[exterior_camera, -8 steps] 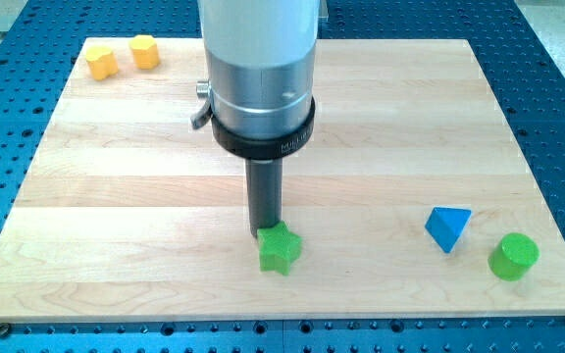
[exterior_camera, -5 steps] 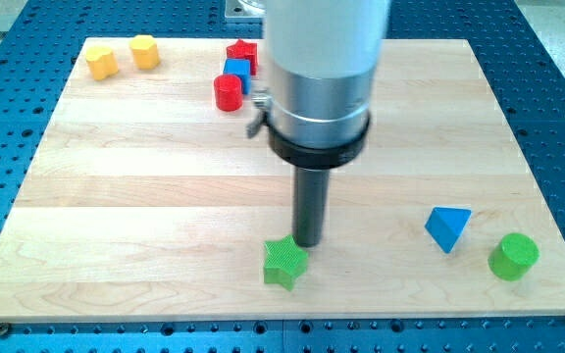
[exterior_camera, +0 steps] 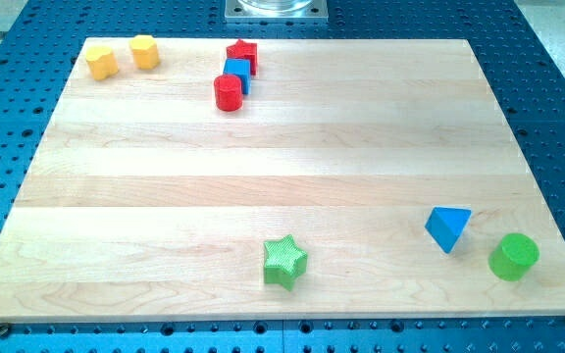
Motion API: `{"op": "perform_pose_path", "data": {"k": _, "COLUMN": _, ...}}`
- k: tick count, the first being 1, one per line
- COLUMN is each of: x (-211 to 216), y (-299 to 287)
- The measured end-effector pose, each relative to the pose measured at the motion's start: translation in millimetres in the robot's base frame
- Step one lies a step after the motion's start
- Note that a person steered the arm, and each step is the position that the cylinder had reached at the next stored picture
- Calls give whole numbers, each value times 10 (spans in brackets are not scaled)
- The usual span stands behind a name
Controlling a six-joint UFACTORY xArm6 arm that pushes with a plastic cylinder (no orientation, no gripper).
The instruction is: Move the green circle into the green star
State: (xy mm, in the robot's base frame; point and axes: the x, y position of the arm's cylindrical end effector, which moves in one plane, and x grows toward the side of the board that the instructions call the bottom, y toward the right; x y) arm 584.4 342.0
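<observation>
While my tip is nowhere in the view, so that its place among the blocks cannot be told, the green plastic circle block [exterior_camera: 513,257] sits near the bottom right corner of the pale wooden board [exterior_camera: 263,167], just right of the blue triangular block [exterior_camera: 447,227]. Well apart to its left, the green plastic star block [exterior_camera: 284,262] lies near the bottom edge at mid-width. Up top, a red star block [exterior_camera: 241,51], a blue cube [exterior_camera: 236,72] and a red cylinder [exterior_camera: 228,92] cluster together, with two yellow blocks [exterior_camera: 102,61] [exterior_camera: 144,50] in the top left corner.
</observation>
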Motion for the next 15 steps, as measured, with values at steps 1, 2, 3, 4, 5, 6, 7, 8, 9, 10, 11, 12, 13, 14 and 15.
{"op": "perform_pose_path", "data": {"k": 1, "x": -106, "y": -253}}
{"op": "perform_pose_path", "data": {"k": 2, "x": 136, "y": -741}}
{"op": "perform_pose_path", "data": {"k": 3, "x": 174, "y": -960}}
{"op": "perform_pose_path", "data": {"k": 4, "x": -11, "y": -688}}
{"op": "perform_pose_path", "data": {"k": 5, "x": -63, "y": -782}}
{"op": "perform_pose_path", "data": {"k": 6, "x": -62, "y": -1005}}
{"op": "perform_pose_path", "data": {"k": 7, "x": -67, "y": -1013}}
{"op": "perform_pose_path", "data": {"k": 8, "x": -39, "y": -687}}
{"op": "perform_pose_path", "data": {"k": 9, "x": -127, "y": -967}}
{"op": "perform_pose_path", "data": {"k": 10, "x": -106, "y": -1334}}
{"op": "perform_pose_path", "data": {"k": 11, "x": -80, "y": -1815}}
{"op": "perform_pose_path", "data": {"k": 12, "x": -71, "y": -2156}}
{"op": "perform_pose_path", "data": {"k": 13, "x": -71, "y": -2591}}
{"op": "perform_pose_path", "data": {"k": 14, "x": -71, "y": -2723}}
{"op": "perform_pose_path", "data": {"k": 15, "x": -58, "y": -2723}}
